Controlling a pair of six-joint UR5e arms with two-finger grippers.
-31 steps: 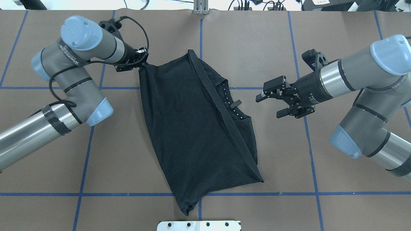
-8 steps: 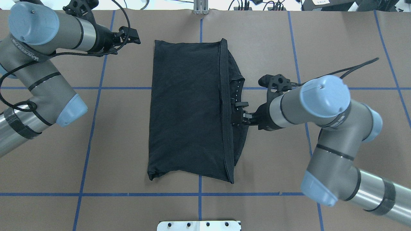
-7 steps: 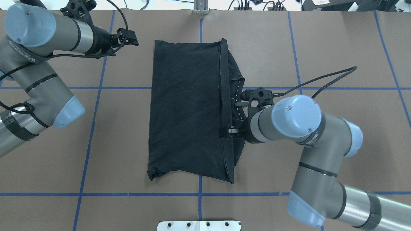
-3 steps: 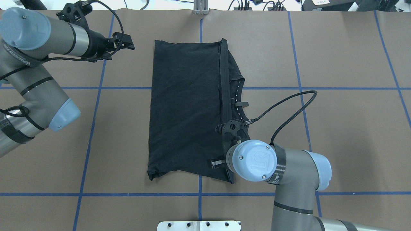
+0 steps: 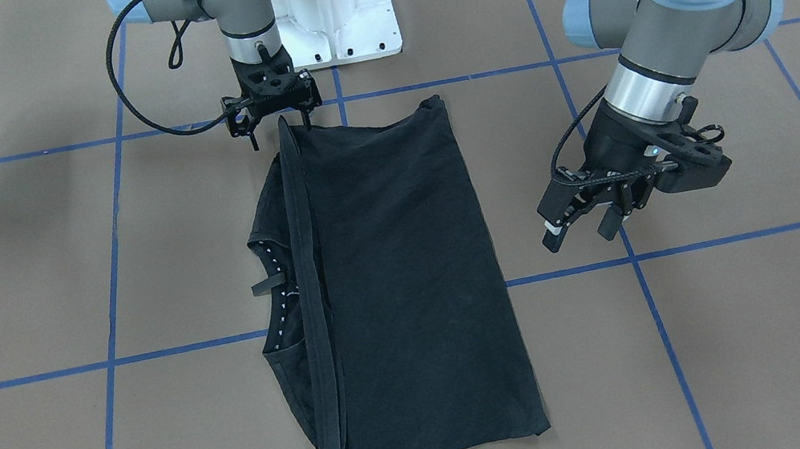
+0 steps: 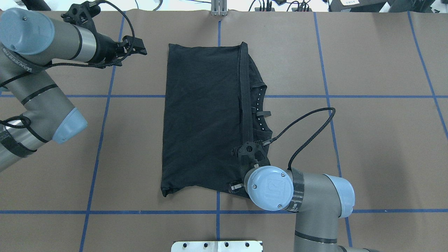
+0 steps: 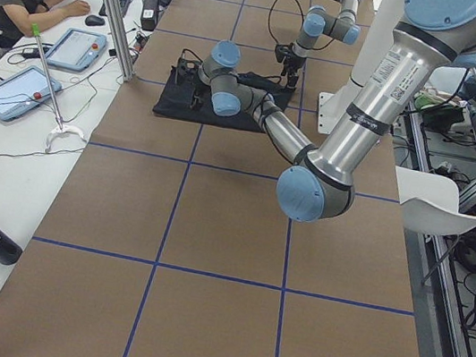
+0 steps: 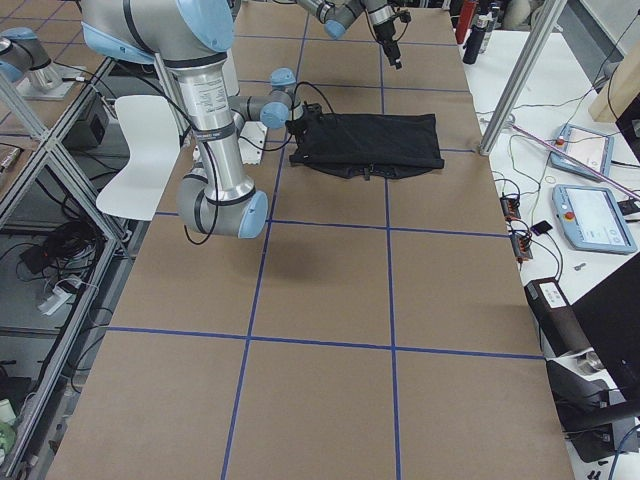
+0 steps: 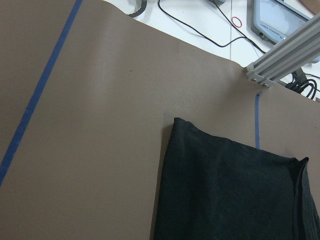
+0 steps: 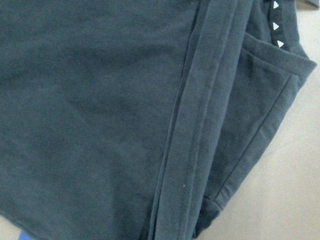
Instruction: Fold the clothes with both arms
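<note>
On the brown table (image 6: 385,157) gridded with blue tape, the black T-shirt (image 6: 203,115) lies centred, folded into a long plain rectangle with its hem band (image 6: 245,105) and collar (image 6: 260,101) along the right, right gripper (image 5: 279,124) spread-jawed over its robot-side right corner, left gripper (image 5: 578,234) spread-jawed, empty, well apart

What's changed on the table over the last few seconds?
The left gripper let go of the shirt at its far corner and drew back, open; the shirt went from skewed to straight. The right gripper came in to the collar, then ran along the hem to the near corner. The shirt has lain unmoved for the last second.
</note>
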